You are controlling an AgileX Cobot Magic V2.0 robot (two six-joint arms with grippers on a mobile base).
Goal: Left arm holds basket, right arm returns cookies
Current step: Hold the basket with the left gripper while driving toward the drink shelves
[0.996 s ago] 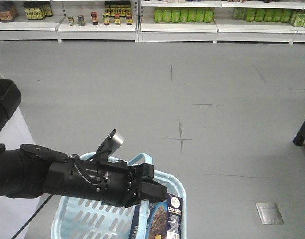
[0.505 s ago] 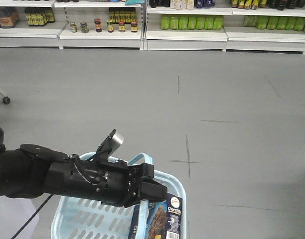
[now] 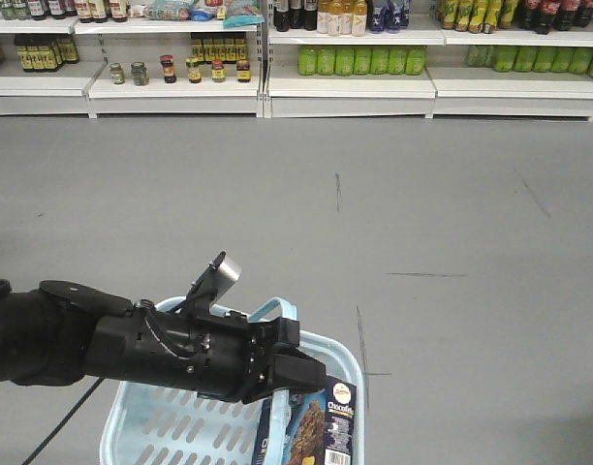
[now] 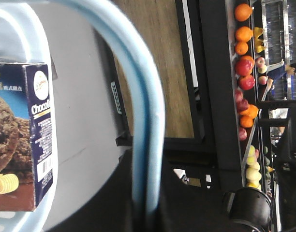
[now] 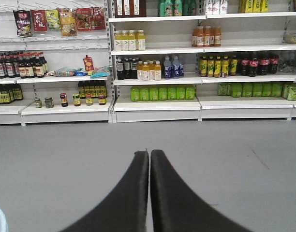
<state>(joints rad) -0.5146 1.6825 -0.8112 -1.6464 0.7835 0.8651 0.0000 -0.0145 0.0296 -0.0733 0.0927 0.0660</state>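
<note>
Well apart across bare grey floor, stocked shelves (image 5: 157,103): probably the return spot, so worth closing in before any reach. Nearer, light blue basket (image 3: 151,426) hanging by its handle (image 4: 145,121) from the left arm (image 3: 132,344), with the left gripper (image 3: 295,368) clamped round that handle; best held level and steady for the pick. Inside, only the cookies (image 3: 321,431) visible, upright against the right wall, top near the rim; rest of the interior partly hidden. Right gripper (image 5: 149,153) pressed shut on nothing, aimed at the shelves; should open wide first, then come down over the carton's narrow faces.
</note>
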